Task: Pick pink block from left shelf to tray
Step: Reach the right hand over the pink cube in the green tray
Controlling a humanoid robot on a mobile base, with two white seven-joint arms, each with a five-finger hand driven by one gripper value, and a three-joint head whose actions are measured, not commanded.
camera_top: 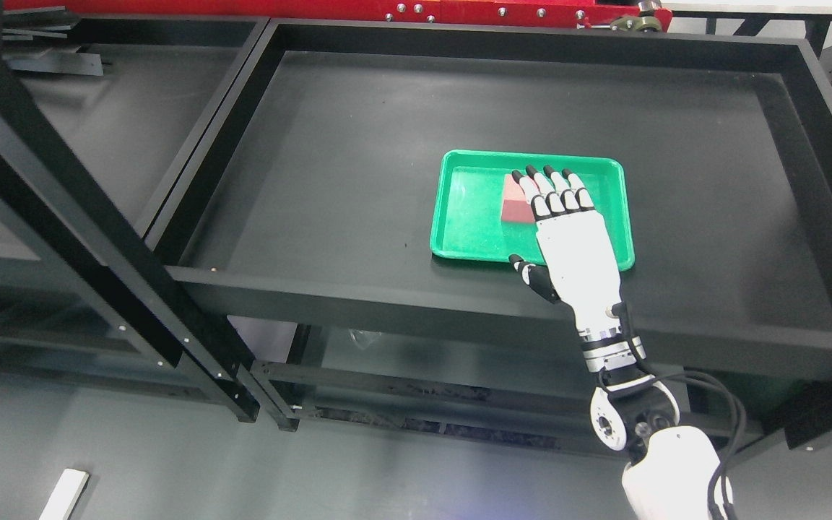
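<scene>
A pink block (512, 203) lies inside the green tray (452, 224) on the black shelf surface, in the tray's middle. My right hand (550, 191) reaches in from the lower right and hovers over the tray with its palm down. Its fingers (542, 189) are stretched out flat and spread, covering the block's right edge, and the thumb (531, 274) sticks out to the left over the tray's near rim. The hand is open and grips nothing. Whether the fingers touch the block cannot be told.
The tray sits on a wide black shelf (358, 166) with raised rims all around. A second dark shelf (105, 137) lies to the left behind a slanting black frame post (84, 217). A red beam (459, 11) runs along the top. A white strip (63, 495) lies on the floor.
</scene>
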